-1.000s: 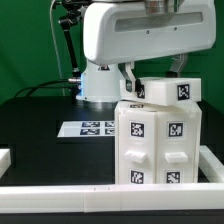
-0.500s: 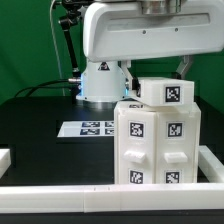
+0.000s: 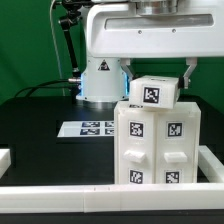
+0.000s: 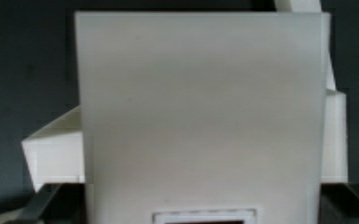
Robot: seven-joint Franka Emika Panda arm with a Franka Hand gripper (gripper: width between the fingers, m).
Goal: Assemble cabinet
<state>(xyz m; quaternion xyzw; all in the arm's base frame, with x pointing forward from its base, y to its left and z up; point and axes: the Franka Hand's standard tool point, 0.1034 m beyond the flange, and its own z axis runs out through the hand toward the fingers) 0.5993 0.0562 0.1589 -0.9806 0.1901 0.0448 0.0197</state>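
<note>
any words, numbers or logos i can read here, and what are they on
No words or numbers can be read in either view.
Tags on the cabinet, the small part on top of it and the marker board: black-and-white patterns only, no text.
Black triangle label on the arm base: too blurred to read.

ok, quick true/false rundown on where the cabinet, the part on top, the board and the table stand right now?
1. The cabinet stands upright on the table. True.
2. The marker board lies on top of the cabinet. False: it lies flat on the table, to the exterior view's left of the cabinet.
3. A small part with a tag sits tilted at the cabinet's top. True.
4. The table is white. False: it is black.
</note>
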